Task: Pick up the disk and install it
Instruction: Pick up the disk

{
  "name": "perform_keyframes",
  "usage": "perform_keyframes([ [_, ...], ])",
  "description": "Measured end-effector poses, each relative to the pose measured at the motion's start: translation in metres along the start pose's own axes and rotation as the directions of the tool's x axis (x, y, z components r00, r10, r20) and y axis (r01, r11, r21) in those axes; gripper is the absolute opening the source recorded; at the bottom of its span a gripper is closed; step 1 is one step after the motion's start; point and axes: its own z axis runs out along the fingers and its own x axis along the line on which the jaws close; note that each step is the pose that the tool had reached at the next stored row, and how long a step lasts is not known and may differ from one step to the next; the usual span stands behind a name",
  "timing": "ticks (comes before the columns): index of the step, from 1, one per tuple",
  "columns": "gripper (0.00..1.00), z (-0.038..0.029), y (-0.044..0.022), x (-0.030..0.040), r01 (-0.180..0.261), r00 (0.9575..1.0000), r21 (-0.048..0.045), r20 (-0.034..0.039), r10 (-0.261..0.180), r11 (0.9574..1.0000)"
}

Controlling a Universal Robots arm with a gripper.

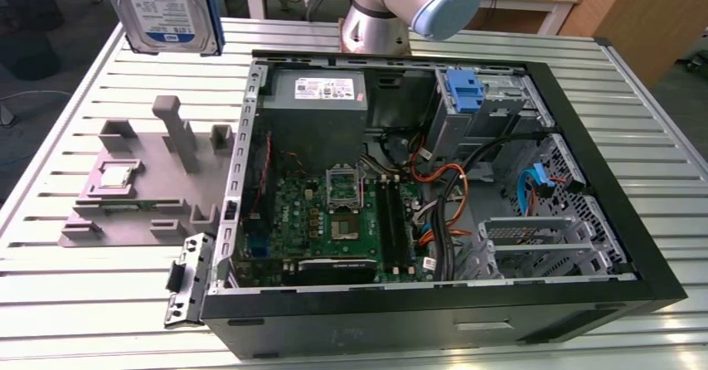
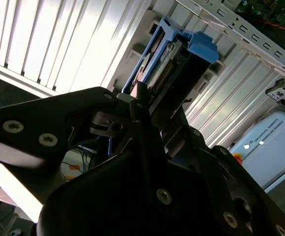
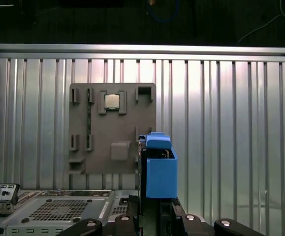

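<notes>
The disk (image 1: 164,9), silver with a blue-and-white label and a blue bracket, hangs upright in the air over the far left part of the table in the exterior view, well above the grey fixture. In both wrist views the disk's blue bracket (image 3: 160,169) (image 2: 181,46) sticks out from between the black fingers. My gripper (image 3: 154,211) (image 2: 140,105) is shut on the disk, which stands edge-on to the first wrist camera.
An open computer case (image 1: 619,221) lies on the slatted metal table (image 1: 89,304), with a motherboard, cables and a blue drive bay latch (image 1: 465,88) inside. A grey fixture (image 1: 144,179) left of it holds a processor chip (image 1: 116,175). The arm's base (image 1: 376,21) stands behind the case.
</notes>
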Motion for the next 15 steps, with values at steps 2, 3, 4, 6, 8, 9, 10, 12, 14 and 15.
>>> perform_keyframes([
  [2,0.35,-0.0003,-0.0007,0.0000,0.000,1.0000,-0.0004,0.0000,0.000,1.0000],
  [3,0.35,-0.0003,-0.0014,0.0000,0.000,1.0000,-0.0003,0.0000,0.000,1.0000],
  [4,0.35,-0.0003,-0.0022,0.0000,0.000,1.0000,-0.0003,0.0000,0.000,1.0000],
  [6,0.35,-0.0003,-0.0043,0.0000,0.000,1.0000,-0.0003,0.0000,0.000,1.0000],
  [8,0.35,-0.0004,-0.0068,0.0000,0.000,1.0000,-0.0003,0.0000,0.000,1.0000],
  [9,0.35,-0.0004,-0.0084,0.0000,0.000,1.0000,-0.0003,0.0000,0.000,1.0000],
  [10,0.35,-0.0005,-0.0103,-0.0001,0.000,1.0000,-0.0004,0.0000,0.000,1.0000],
  [12,0.35,-0.0005,-0.0137,-0.0001,0.000,1.0000,-0.0003,0.0000,0.000,1.0000],
  [14,0.35,-0.0006,-0.0170,-0.0001,0.000,1.0000,-0.0004,0.0000,0.000,1.0000],
  [15,0.35,-0.0007,-0.0185,-0.0001,0.000,1.0000,-0.0004,0.0000,0.000,1.0000],
])
